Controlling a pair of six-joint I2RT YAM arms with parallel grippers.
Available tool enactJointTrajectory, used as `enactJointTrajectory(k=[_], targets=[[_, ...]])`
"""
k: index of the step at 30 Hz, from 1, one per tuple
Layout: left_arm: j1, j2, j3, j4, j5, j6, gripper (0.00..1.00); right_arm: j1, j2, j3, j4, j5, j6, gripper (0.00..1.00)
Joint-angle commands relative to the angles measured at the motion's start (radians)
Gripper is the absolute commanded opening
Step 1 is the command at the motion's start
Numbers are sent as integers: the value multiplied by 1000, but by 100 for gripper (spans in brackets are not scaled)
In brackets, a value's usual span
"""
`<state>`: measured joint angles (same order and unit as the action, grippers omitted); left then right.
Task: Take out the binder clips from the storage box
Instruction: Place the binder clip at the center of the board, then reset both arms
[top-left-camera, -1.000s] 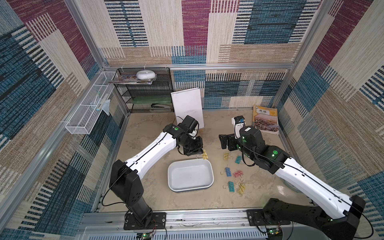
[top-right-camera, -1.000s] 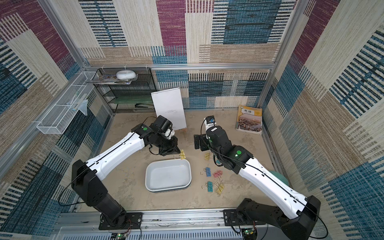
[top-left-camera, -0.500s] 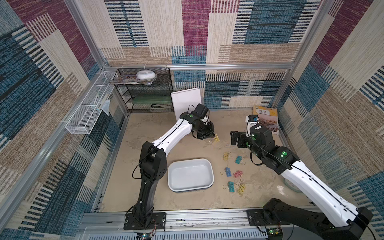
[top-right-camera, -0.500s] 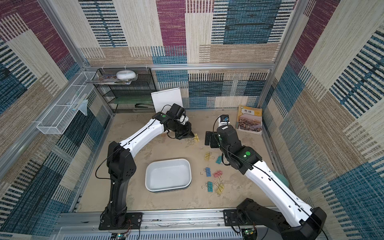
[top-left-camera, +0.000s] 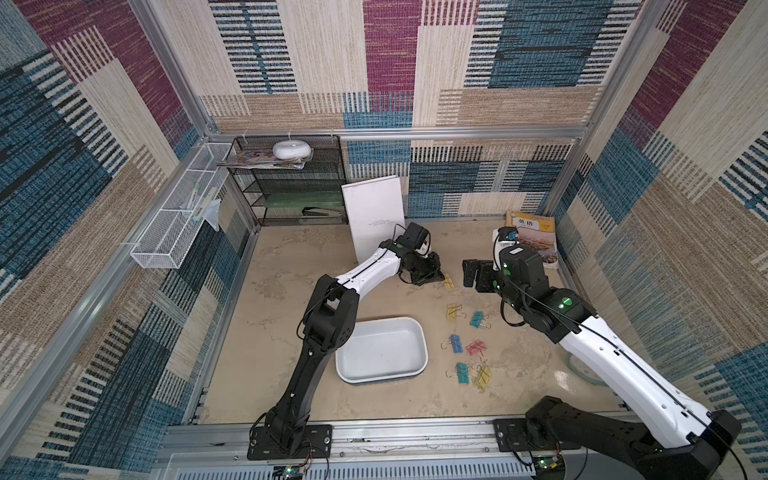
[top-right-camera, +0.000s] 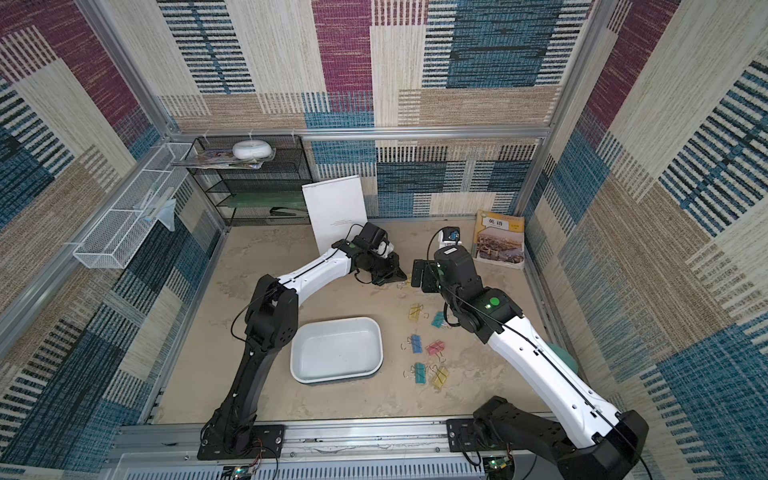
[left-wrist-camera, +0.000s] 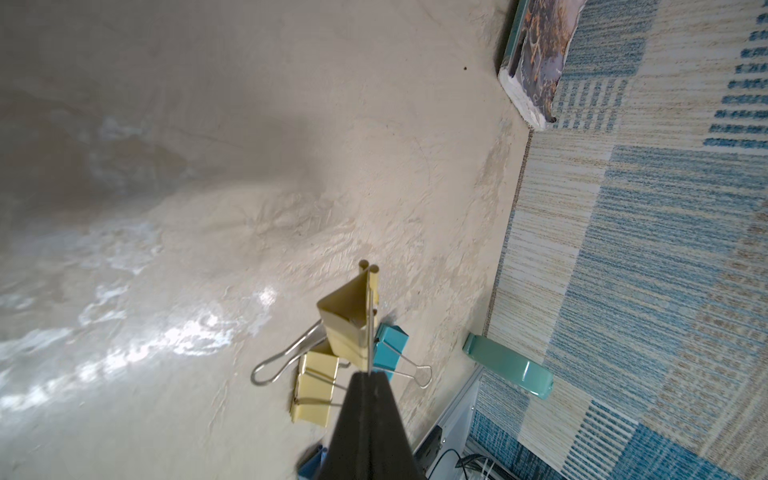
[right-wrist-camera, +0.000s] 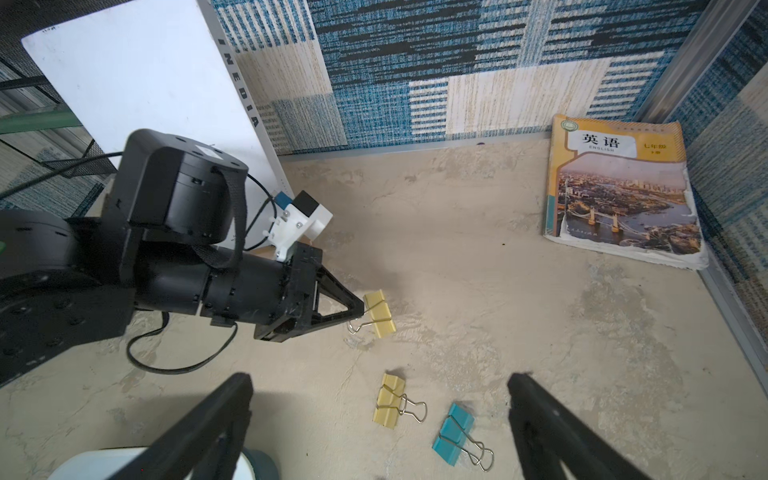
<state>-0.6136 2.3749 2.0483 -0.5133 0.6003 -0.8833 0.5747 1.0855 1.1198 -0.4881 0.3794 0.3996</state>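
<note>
Storage box (top-left-camera: 423, 347) sits on the sandy tabletop (top-left-camera: 274, 316), so I'll place everything else off that. The English textbook (top-left-camera: 534, 241) lies flat well beyond the box's far right corner. The right gripper (top-left-camera: 473, 274) hovers beyond the box on that same side, jaws spread wide with nothing in them. The left gripper (top-left-camera: 436, 277) is out past the box's far edge, pinched fully closed on the wire handle of a yellow binder clip (top-left-camera: 448, 282). That clip is held clear of the table. The other six binder clips are all outside the box, scattered loose just off its right side:
- a yellow one (top-left-camera: 453, 311)
- a teal one (top-left-camera: 477, 319)
- a blue one (top-left-camera: 456, 343)
- a pink one (top-left-camera: 475, 348)
- a second teal (top-left-camera: 461, 372)
- a second yellow (top-left-camera: 483, 377)
</note>
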Motion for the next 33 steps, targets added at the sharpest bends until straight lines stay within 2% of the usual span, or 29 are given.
enactJointTrajectory(k=[1,14,16,18,20,23,30,33], targets=[[-12,32,13,91,40,-9,0,-3,2,9,-9,-9,2,99],[-29,118,37,61,53,10,0,-14,5,11,-14,-11,10,99],[-29,114,39,56,57,13,11,-14,7,11,-14,-11,10,99],[-29,103,40,57,59,17,31,-15,8,10,-11,-11,12,99],[-28,84,39,54,54,20,46,-16,6,7,-8,-6,13,99],[-28,41,33,45,37,35,61,-18,4,-1,3,-3,13,99],[-21,-102,-26,25,-24,82,77,-22,18,-15,38,-20,13,99],[-10,-191,-96,13,-94,109,83,-25,25,-25,60,-18,13,99]])
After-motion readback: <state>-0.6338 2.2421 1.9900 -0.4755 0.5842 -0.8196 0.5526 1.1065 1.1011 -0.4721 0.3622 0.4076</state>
